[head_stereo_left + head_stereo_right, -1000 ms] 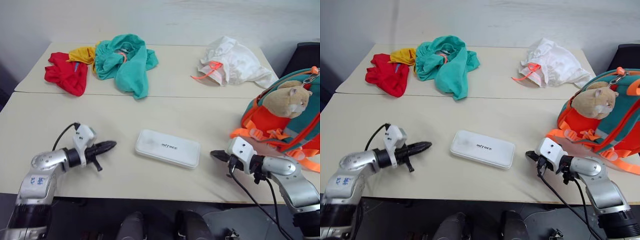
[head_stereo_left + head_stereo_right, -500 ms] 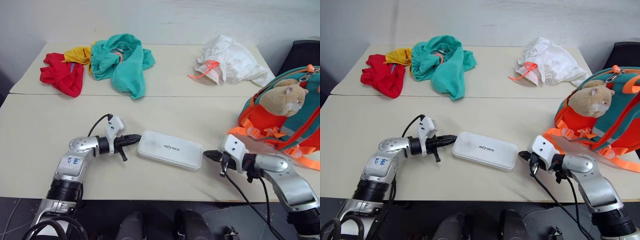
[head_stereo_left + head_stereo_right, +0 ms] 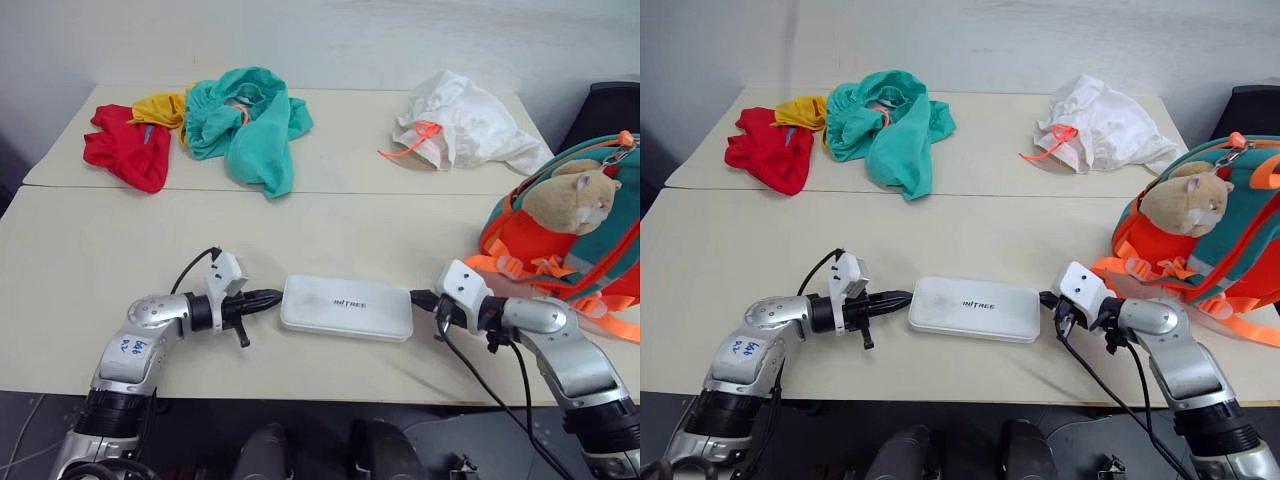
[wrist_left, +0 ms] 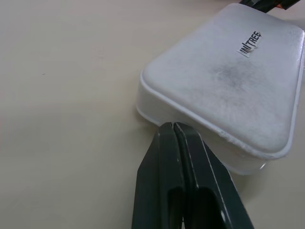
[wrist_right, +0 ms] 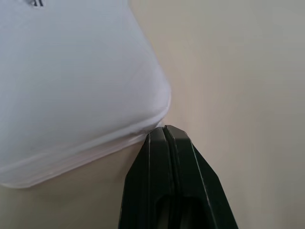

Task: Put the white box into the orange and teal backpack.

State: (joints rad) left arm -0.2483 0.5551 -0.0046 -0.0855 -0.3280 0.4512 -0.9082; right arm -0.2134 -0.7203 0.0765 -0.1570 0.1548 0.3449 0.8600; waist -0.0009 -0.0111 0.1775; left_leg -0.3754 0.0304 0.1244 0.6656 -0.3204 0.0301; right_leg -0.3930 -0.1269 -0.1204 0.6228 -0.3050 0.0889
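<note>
The white box (image 3: 347, 307) lies flat on the table (image 3: 120, 240) near its front edge, grey lettering facing up. My left gripper (image 3: 277, 296) is shut, its tips pressed against the box's left end (image 4: 157, 114). My right gripper (image 3: 417, 298) is shut too, its tips touching the box's right end (image 5: 119, 109). The box sits squeezed between the two. The orange and teal backpack (image 3: 575, 240) stands at the table's right edge with a tan plush hamster (image 3: 575, 201) on its front.
At the back of the table lie a red cloth (image 3: 125, 148), a yellow cloth (image 3: 165, 106), a teal garment (image 3: 245, 125) and a white cloth with an orange cord (image 3: 460, 128). Orange straps (image 3: 520, 268) trail from the backpack beside my right arm.
Both grippers have closed in on the box's ends, the left one coming far from the left. The box has turned to lie square between them.
</note>
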